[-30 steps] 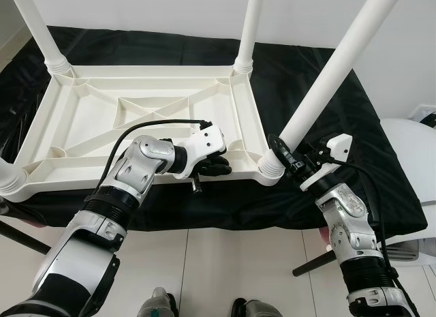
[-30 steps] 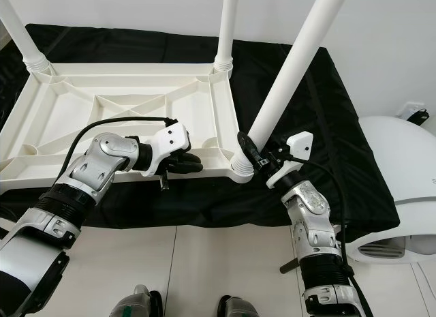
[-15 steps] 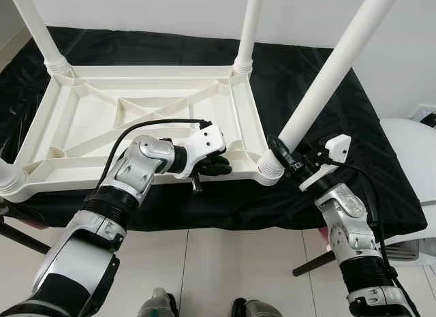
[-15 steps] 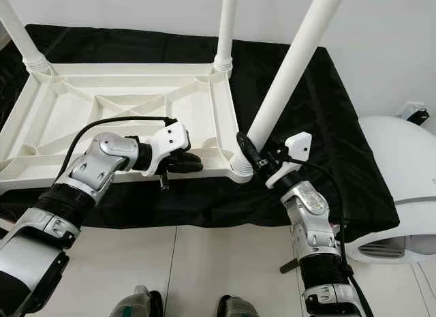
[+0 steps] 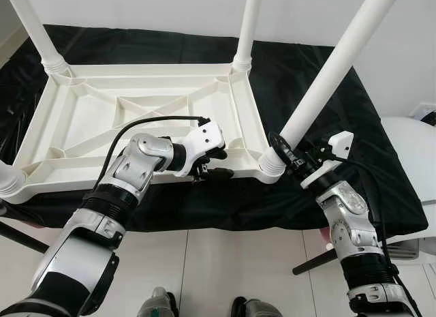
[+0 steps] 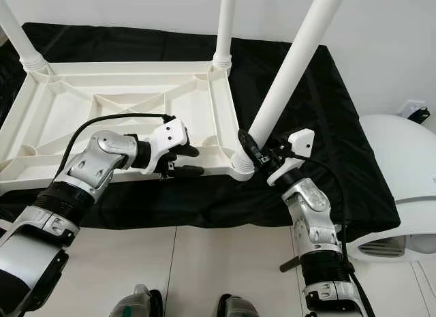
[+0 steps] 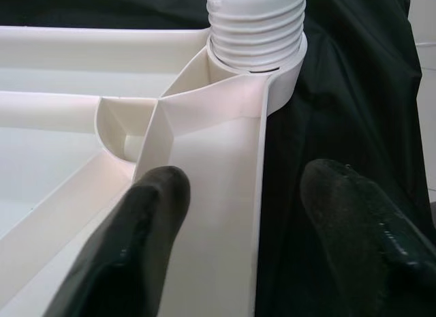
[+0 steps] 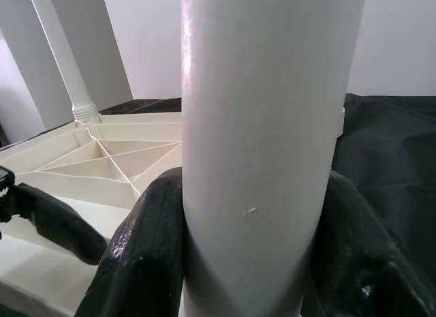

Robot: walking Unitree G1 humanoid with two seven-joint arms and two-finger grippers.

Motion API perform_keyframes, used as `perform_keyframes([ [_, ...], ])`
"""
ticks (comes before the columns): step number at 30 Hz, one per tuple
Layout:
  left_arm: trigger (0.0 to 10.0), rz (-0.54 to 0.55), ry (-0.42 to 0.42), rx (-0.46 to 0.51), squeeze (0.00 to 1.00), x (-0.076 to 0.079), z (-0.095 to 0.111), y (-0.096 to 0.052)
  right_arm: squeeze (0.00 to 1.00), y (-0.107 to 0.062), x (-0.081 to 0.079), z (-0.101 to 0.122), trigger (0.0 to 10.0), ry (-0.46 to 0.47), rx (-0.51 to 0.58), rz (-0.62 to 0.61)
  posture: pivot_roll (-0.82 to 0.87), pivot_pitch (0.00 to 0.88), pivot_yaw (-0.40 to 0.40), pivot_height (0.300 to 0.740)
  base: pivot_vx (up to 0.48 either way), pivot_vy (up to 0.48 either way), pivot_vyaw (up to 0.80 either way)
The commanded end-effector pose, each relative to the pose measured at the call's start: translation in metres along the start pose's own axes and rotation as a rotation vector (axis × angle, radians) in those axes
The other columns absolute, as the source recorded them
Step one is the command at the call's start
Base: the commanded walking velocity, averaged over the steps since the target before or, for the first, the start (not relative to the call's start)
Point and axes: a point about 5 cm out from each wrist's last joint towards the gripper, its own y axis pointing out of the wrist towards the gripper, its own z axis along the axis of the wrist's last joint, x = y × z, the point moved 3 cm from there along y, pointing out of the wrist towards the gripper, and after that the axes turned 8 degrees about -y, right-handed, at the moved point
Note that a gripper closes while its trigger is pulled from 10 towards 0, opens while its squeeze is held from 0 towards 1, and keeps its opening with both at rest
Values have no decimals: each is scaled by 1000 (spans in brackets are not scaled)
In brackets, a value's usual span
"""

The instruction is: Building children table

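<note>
Two hands are at work here. Your right hand [image 5: 278, 148] grips the white table leg [image 5: 335, 70] just above its ribbed end, at the near right corner of the upside-down white tabletop [image 5: 88, 119]. Your left hand [image 7: 245, 228] is spread wide astride the tabletop's near rim. The tabletop lies on the black-covered surface [image 5: 320, 194].
</note>
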Motion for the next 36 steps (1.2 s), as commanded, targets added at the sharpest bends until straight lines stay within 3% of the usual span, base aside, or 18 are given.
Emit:
perform_keyframes([
  [1,10000,-11,21,-6,1000,0,3,0,0,-17,12,-26,10000,20,-138,-68,-27,114,-6,740,0,0,0],
  [2,10000,-7,24,-7,282,0,3,0,0,-15,11,-23,10000,18,-125,-62,-26,115,-8,740,0,0,0],
  [3,10000,-8,26,-6,0,0,3,0,0,-13,10,-20,10000,23,-108,-59,-25,115,-8,740,0,0,0],
  [10,10000,-15,25,-7,0,2,1,-2,0,-6,8,-7,10000,36,-52,-48,-22,112,-10,740,0,0,0],
  [18,10000,-14,22,-10,0,2,0,-1,0,8,10,26,10000,48,76,-41,-25,102,-10,740,0,0,0],
  [32,10000,-16,17,-12,0,2,0,-1,0,8,10,28,10000,42,78,-34,-25,94,-8,740,0,0,0],
  [36,10000,-15,20,-15,0,2,0,-1,0,14,9,44,10000,39,132,-26,-25,93,-7,740,0,0,0],
])
